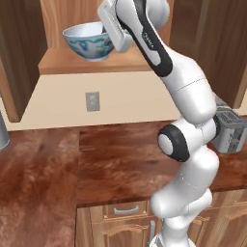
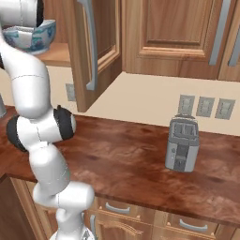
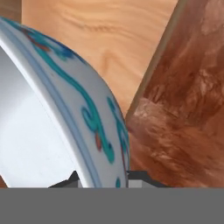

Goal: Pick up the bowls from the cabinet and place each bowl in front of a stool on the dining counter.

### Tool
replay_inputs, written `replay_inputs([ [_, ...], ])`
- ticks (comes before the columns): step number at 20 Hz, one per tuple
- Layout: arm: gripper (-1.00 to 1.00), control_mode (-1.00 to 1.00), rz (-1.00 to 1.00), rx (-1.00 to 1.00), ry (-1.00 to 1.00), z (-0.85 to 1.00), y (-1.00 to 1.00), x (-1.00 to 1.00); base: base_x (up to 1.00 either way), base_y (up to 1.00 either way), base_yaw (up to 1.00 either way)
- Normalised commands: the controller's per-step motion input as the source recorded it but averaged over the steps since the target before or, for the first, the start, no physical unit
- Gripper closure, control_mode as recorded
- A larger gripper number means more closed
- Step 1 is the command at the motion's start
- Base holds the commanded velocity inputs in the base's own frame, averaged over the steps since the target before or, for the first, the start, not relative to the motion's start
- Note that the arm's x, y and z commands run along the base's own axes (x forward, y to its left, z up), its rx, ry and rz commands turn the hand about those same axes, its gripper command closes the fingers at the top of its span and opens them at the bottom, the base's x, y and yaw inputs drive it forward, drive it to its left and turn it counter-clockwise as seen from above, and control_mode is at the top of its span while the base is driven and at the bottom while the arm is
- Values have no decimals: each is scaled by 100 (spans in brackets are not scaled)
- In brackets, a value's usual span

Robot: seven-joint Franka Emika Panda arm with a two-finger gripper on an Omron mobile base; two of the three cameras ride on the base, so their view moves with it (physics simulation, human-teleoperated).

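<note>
One patterned bowl [image 1: 89,42] hung tilted just above the cabinet shelf [image 1: 91,62], our gripper [image 3: 103,177] pinching its rim, and we judged that thin hold could slip.

I'm in a home kitchen, rendered. Evidence: brown wooden wall cabinets [image 2: 173,35] with long grey handles [image 2: 90,47], a reddish wood-grain counter [image 1: 111,159] with drawers [image 1: 120,210] under it, a silver toaster [image 2: 183,144] on that counter, outlets [image 2: 204,107] on the beige wall, and a patterned bowl [image 1: 89,41] at the open cabinet's shelf [image 1: 91,62] by my hand.
</note>
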Motion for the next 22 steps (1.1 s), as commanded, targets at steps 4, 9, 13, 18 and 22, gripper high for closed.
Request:
replay_inputs([
  [4, 100, -100, -15, 3, -2, -1, -50, -100, 0, 0, 0],
  [9, 100, -100, -18, 6, 0, -4, -54, -100, 0, 0, 0],
  [13, 100, -100, -16, 2, 3, -30, -36, -99, 0, 0, 0],
  [18, 100, -100, -14, 0, 0, -58, -36, -100, 0, 0, 0],
  [22, 100, -100, -12, 5, -1, -78, -41, -100, 0, 0, 0],
])
